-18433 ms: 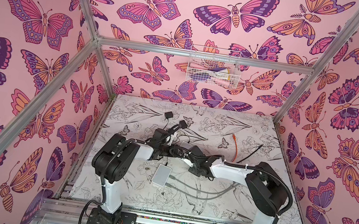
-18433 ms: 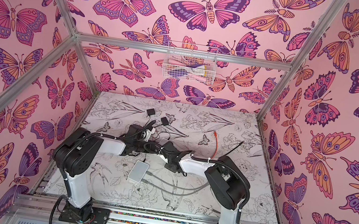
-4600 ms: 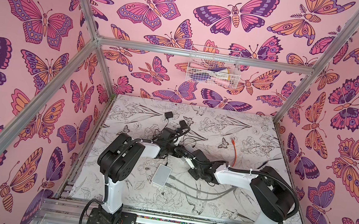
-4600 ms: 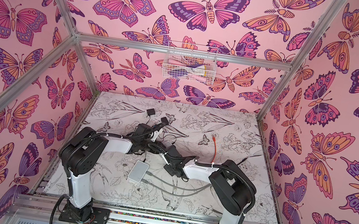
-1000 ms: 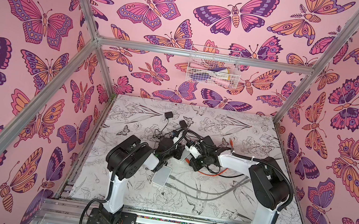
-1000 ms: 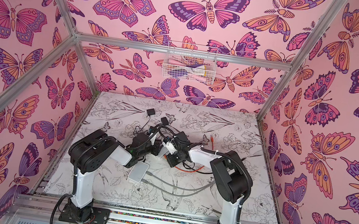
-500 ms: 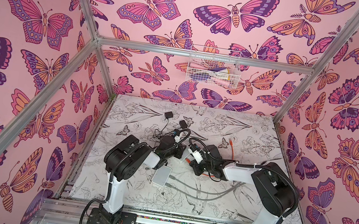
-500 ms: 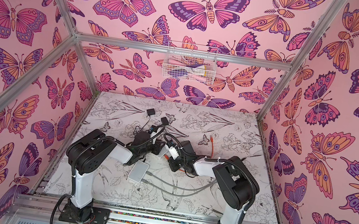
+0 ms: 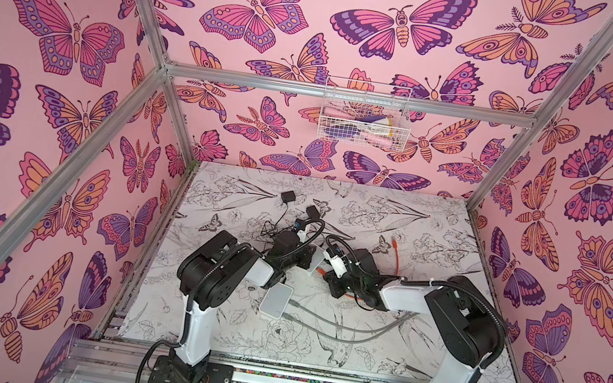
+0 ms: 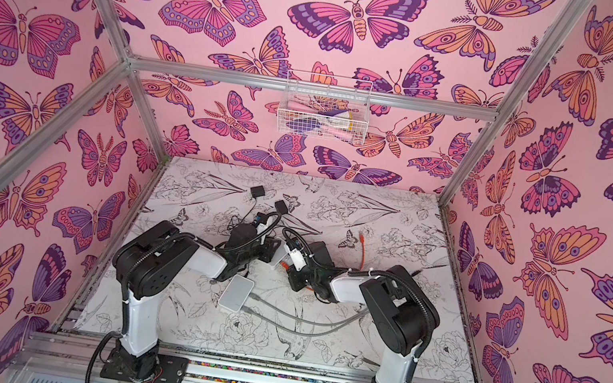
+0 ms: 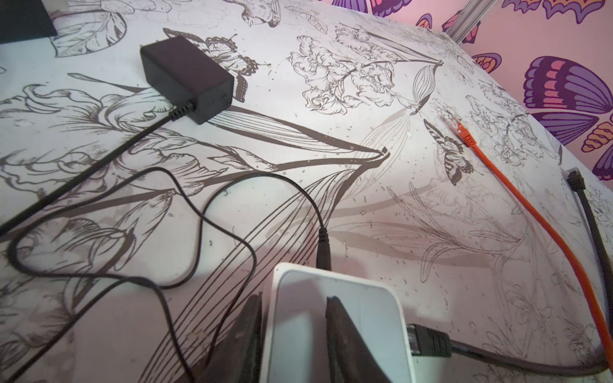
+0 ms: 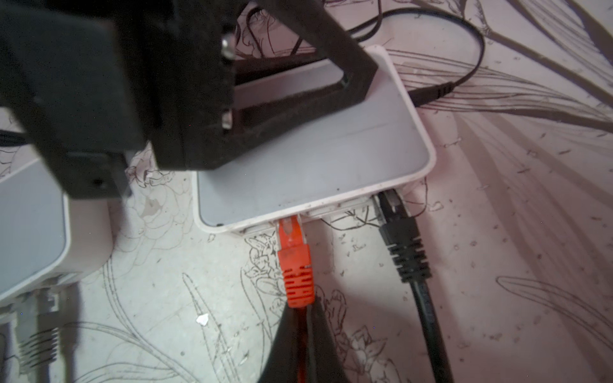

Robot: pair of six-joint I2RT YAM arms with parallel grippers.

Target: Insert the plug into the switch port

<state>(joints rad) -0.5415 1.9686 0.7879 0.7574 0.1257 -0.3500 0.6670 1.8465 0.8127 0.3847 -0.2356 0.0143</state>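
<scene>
The white switch [image 12: 315, 159] lies on the flowered table, and both top views show it [image 9: 317, 261] [image 10: 279, 257]. My left gripper [image 11: 294, 300] is part open on the switch [image 11: 365, 315], one finger along its side edge and the other on its top face. The orange plug [image 12: 293, 262] points at the switch's port side. Its clear tip sits at the mouth of a port, with most of the clear head showing outside. My right gripper [image 12: 303, 310] is shut on the orange cable just behind the plug's boot.
A black plug [image 12: 403, 238] sits in another port of the same switch. A second white switch [image 9: 276, 300] with two grey cables lies nearer the front. A black power adapter [image 11: 187, 78], its looped cord and the orange cable's far end [image 11: 464, 132] lie behind.
The right arm has swung its elbow out to the right, with the orange plug staying at the switch's port side. The left gripper has stayed on the switch.
</scene>
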